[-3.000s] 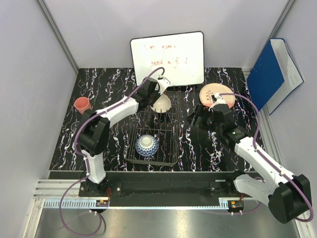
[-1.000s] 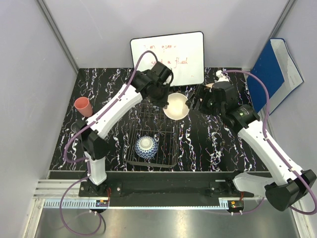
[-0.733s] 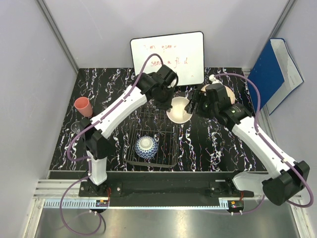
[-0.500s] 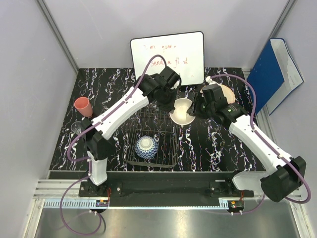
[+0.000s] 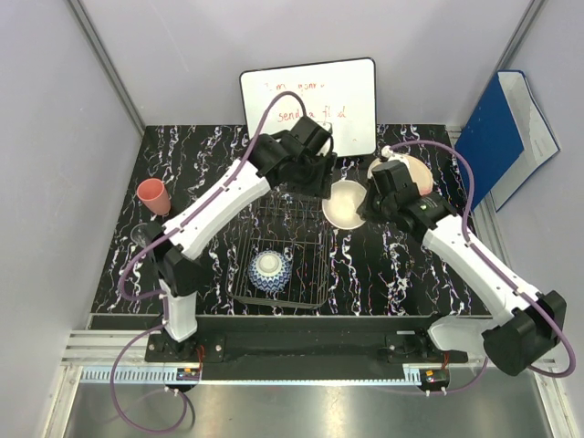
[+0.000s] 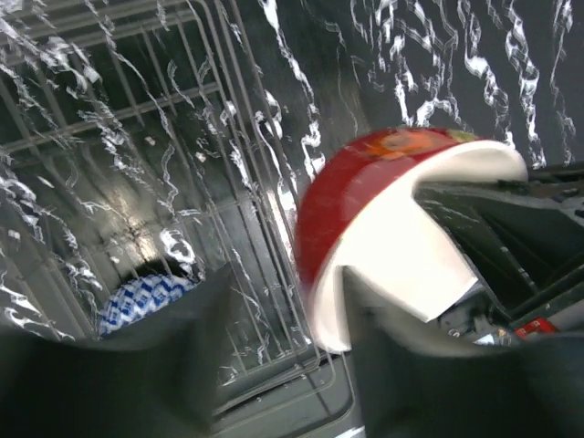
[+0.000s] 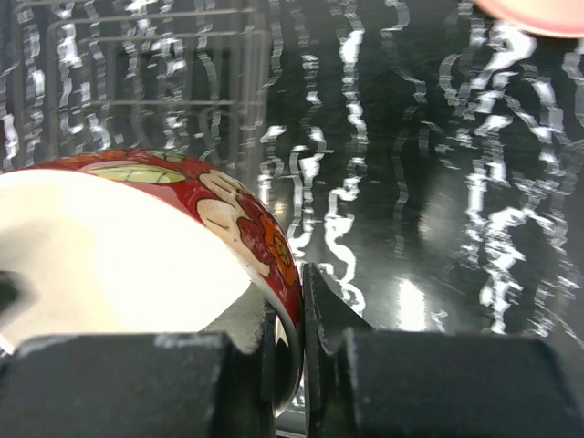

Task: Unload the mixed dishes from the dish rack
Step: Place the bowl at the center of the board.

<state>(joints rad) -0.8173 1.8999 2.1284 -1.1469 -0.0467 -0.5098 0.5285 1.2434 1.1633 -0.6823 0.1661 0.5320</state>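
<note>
The cream bowl (image 5: 345, 203) is held tilted over the bench (image 5: 365, 274), at the centre of the top view, just right of the dish rack's (image 5: 303, 239) upper right corner. The right fingers (image 7: 429, 383) are clenched on its red-flowered rim. The left fingers (image 6: 119, 365) are released, spread either side of the opposite rim. The blue-and-white bowl (image 5: 271, 269) sits in the rack's lower left part.

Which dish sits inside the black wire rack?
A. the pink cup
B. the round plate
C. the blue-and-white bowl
C: the blue-and-white bowl rests on the grid of the rack, while the cup and the plate are on the table outside it.
</note>
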